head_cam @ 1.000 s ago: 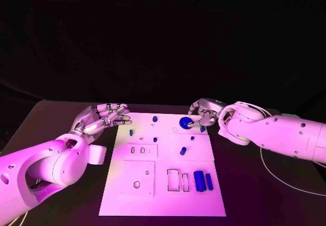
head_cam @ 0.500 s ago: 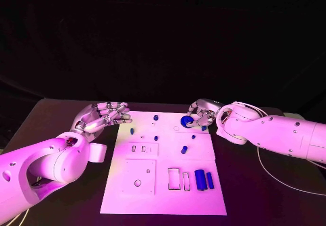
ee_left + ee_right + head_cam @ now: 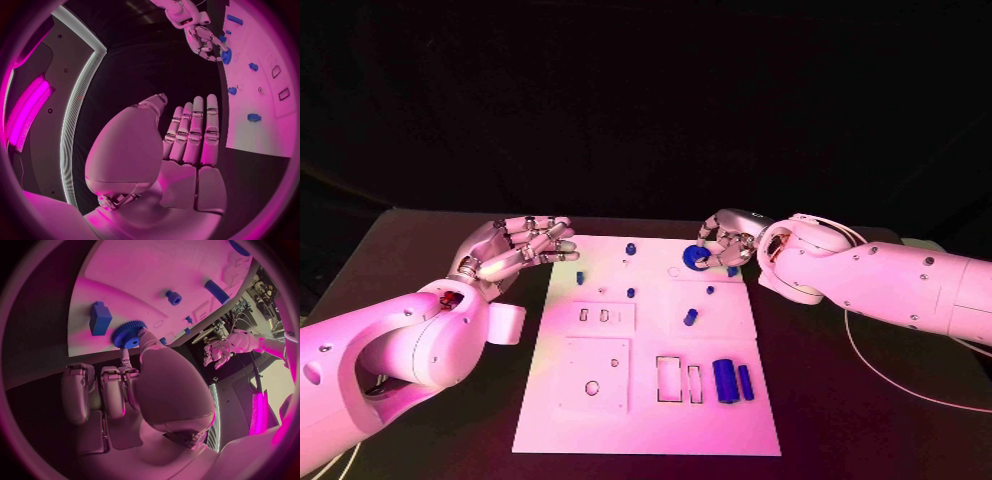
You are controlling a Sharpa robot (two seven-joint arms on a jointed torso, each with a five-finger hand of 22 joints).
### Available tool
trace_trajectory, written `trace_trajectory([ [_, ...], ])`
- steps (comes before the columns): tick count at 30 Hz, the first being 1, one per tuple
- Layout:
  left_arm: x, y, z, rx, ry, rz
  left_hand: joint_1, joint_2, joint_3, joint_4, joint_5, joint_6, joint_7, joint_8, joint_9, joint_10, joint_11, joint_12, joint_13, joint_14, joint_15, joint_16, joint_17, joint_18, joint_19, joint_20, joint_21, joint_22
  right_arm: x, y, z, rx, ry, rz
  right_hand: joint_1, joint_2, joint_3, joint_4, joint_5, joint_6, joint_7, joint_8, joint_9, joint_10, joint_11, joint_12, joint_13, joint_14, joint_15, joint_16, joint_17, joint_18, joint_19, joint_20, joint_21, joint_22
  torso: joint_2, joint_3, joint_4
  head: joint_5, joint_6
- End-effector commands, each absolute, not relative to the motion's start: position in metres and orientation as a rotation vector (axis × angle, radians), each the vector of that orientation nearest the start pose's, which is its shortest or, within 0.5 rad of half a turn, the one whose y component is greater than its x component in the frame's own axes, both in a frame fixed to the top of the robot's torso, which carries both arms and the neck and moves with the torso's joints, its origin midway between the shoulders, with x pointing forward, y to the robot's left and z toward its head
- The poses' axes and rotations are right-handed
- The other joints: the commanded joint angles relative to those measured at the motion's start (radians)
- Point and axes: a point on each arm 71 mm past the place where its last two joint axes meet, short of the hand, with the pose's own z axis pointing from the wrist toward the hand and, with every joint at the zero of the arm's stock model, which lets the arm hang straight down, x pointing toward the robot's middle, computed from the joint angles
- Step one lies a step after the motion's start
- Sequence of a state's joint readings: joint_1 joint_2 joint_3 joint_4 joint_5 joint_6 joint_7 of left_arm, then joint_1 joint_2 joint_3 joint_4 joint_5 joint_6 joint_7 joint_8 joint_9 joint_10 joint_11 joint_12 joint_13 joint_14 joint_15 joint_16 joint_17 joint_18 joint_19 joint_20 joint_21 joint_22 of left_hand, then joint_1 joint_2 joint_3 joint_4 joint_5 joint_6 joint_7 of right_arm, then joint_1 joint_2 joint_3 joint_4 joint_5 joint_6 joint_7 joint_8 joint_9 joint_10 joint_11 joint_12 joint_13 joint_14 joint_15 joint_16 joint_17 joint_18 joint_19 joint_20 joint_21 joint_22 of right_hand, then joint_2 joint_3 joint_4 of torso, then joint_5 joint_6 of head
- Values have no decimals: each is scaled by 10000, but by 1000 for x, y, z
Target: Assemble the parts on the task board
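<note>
while the right hand [image 3: 728, 243] pinches the blue gear [image 3: 694, 257] at the task board [image 3: 646, 420] far edge, seating it looks next; left hand [image 3: 516, 250] idles, fingers together, empty.

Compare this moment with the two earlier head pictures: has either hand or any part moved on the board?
Very little. The right hand has edged slightly toward the far edge of the task board, keeping its pinch on the blue gear at the far right of the board. The left hand stays at the board's far left corner, holding nothing. The other blue parts, such as the two bars near the right edge, lie as before.
</note>
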State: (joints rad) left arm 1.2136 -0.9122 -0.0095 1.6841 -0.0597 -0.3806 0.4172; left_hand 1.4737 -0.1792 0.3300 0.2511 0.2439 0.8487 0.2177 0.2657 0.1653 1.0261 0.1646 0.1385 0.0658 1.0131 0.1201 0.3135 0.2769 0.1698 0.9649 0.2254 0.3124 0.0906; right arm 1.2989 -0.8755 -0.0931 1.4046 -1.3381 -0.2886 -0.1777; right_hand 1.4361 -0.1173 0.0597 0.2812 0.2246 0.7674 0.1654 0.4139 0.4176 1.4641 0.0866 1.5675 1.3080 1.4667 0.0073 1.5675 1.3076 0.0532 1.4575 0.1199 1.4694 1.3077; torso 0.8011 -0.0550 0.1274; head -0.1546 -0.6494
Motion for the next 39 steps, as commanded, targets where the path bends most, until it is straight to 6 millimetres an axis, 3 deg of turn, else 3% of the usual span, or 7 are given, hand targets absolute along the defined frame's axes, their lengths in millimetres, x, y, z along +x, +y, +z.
trace_trajectory([
  [1,464,197,-144,-9993,13754,-16226,92,-12,65,-15,-44,-70,91,-58,-10,-17,69,-37,-3,-21,23,-44,12,134,86,-2,16,-14,518,-260,-171,-70,17444,4378,115,1,84,-20,30,99,0,53,-23,1067,-24,33,2628,1041,54,33,2632,-196,331,-17,26,1313,4,2,-9,16,-24],
  [8,465,197,-144,-10001,13764,-16217,92,-12,65,-15,-44,-70,91,-58,-10,-17,69,-37,-3,-21,23,-44,12,134,86,-2,16,-14,517,-255,-172,-402,17319,4222,178,116,412,16,-238,431,-53,-45,-181,1067,-68,33,2628,1041,3,33,2632,-213,370,-61,80,1400,1,1,5,11,-40],
  [13,465,197,-144,-10008,13765,-16202,84,-13,100,-34,-45,-68,86,-60,-9,5,64,-71,0,-16,19,-55,34,135,91,-4,15,-22,516,-253,-169,-642,16838,4164,320,198,987,-14,-283,938,-193,-200,-350,1067,-192,33,2628,1041,-98,33,2632,-222,394,-145,111,1460,-5,0,8,12,-44],
  [23,465,198,-144,-10013,13768,-16194,87,-11,108,-40,-44,-67,85,-60,-9,9,63,-76,1,-16,18,-57,38,136,92,-4,15,-23,508,-242,-157,-1373,15363,4257,356,32,1770,-77,-142,1436,-332,-435,-482,1067,-326,33,2628,1041,-214,33,2632,-269,505,-260,242,1650,-9,1,0,33,2],
  [34,465,197,-144,-10011,13777,-16205,87,-11,108,-40,-44,-67,85,-60,-9,9,63,-76,1,-16,18,-57,38,136,92,-4,15,-23,492,-201,-139,-2531,14228,4781,192,-168,2200,-100,-146,1626,-357,-596,-517,1067,-353,33,2628,1041,-241,33,2632,-291,559,-292,304,1743,1,-3,-8,40,59],
  [39,465,196,-144,-9999,13792,-16241,87,-11,108,-40,-44,-67,85,-60,-9,9,63,-76,1,-16,18,-57,38,136,92,-4,15,-23,493,-180,-137,-2936,14013,4931,128,-212,2272,-93,-201,1655,-359,-631,-521,1067,-355,33,2628,1041,-243,33,2632,-296,570,-296,318,1763,-2,-16,27,38,50],
])
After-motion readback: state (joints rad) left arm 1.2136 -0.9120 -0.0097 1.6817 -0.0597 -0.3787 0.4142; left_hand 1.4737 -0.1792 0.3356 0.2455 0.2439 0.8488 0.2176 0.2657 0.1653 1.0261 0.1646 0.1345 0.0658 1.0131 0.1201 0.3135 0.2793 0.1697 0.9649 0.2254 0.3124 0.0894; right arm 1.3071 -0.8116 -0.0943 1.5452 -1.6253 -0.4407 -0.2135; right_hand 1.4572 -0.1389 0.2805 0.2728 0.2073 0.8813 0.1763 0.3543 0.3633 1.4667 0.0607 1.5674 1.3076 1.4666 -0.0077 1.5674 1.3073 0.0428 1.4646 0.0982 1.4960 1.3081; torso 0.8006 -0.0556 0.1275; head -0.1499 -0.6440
